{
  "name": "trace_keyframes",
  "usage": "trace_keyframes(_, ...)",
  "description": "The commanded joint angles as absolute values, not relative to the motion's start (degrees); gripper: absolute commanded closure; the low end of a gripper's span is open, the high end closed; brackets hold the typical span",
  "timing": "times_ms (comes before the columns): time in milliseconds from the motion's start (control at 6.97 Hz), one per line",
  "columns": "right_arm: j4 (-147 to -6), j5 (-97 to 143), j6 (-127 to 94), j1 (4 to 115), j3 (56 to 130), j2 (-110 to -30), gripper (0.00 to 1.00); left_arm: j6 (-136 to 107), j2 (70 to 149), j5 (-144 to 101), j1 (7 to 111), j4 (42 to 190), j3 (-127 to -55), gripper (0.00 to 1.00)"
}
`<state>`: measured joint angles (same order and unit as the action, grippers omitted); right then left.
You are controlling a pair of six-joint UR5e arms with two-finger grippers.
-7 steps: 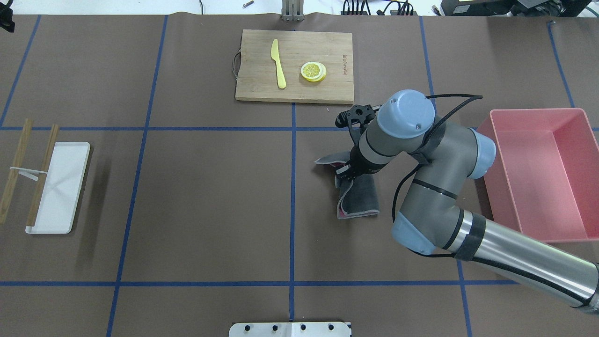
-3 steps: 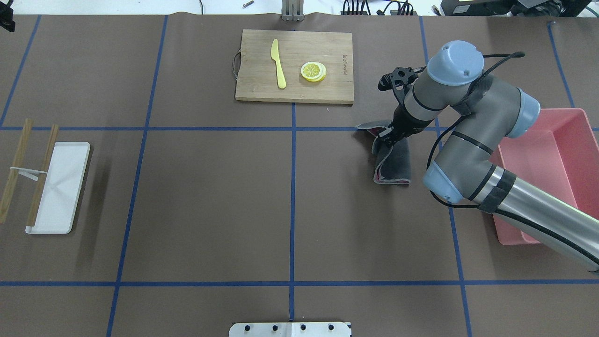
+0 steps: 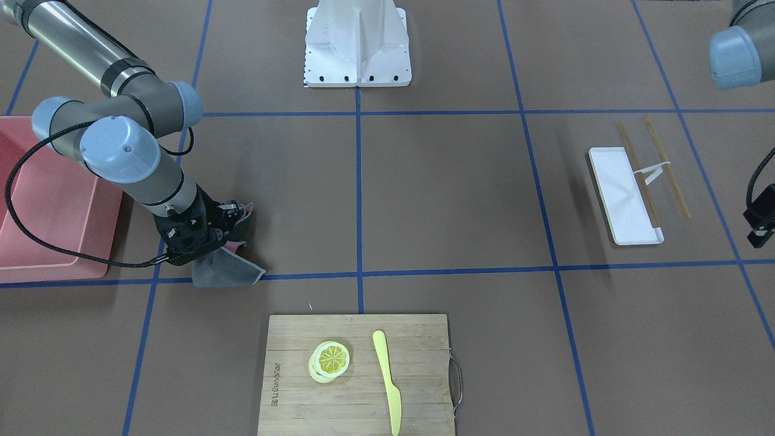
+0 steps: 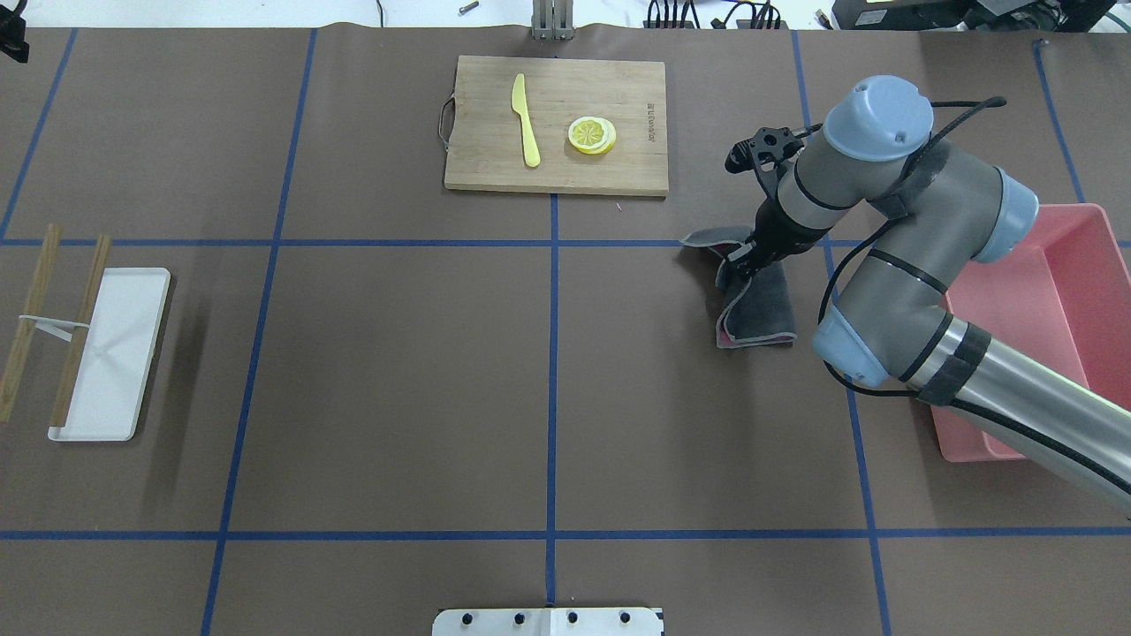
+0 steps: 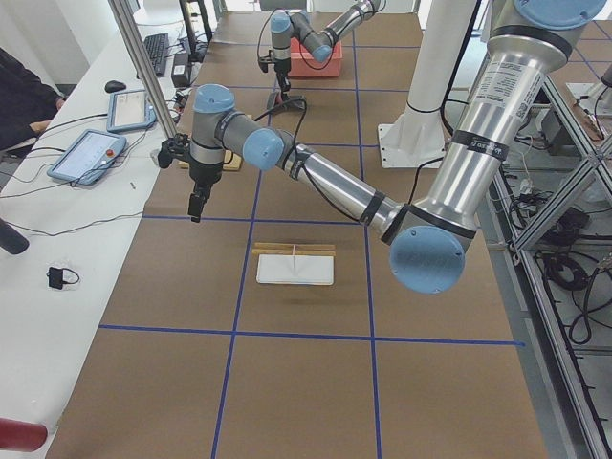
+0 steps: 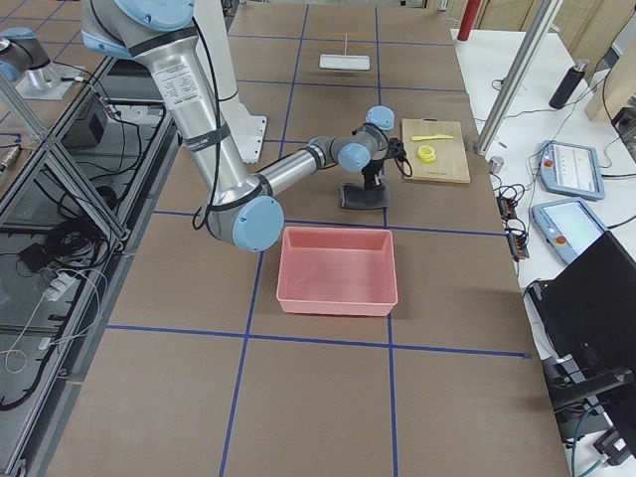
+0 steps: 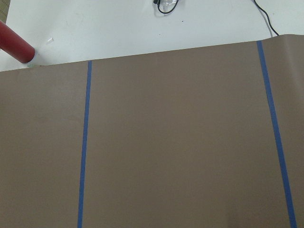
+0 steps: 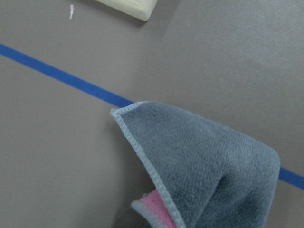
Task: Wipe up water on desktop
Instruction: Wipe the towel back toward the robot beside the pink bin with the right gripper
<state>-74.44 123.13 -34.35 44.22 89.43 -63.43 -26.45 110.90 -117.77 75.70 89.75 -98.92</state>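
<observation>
Overhead exterior | right tool (image 4: 739, 265) clamped on grey cloth (image 4: 765, 309) | cloth shifted right on desktop (image 4: 398, 353) | left tool (image 5: 195, 207): cannot tell

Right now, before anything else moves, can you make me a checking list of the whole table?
Surface: desktop, brown with blue tape lines; no water that I can see.
Job's things: grey cloth with a pink inside, bunched and trailing on the desktop.
Clutter: cutting board with a yellow knife and lemon slices; white tray with chopsticks at its edge; pink bin, nothing seen inside.
Grippers: right gripper, jaws shut on the cloth; left gripper hangs above the desktop, jaws too unclear to tell.
Cables: black cable loops along the right arm.
Surroundings: tablets on the white side desk.
</observation>
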Motion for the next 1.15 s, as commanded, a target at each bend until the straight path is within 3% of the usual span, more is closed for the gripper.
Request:
trace_keyframes(0,-75.0,122.7,-37.6,38.4,99.9,-70.3,1.00,-26.4,110.7,-117.8,75.7,89.9,-98.4,0.02)
trace_keyframes(430,-75.0,122.8,-37.6,34.1,114.5,-86.0,1.00,-26.4,110.2,-117.8,75.7,89.9,-98.5,0.02)
trace_keyframes(1004,-77.7,122.8,-37.8,30.7,116.5,-87.3,1.00,-26.4,110.0,-117.8,75.8,89.9,-98.8,0.02)
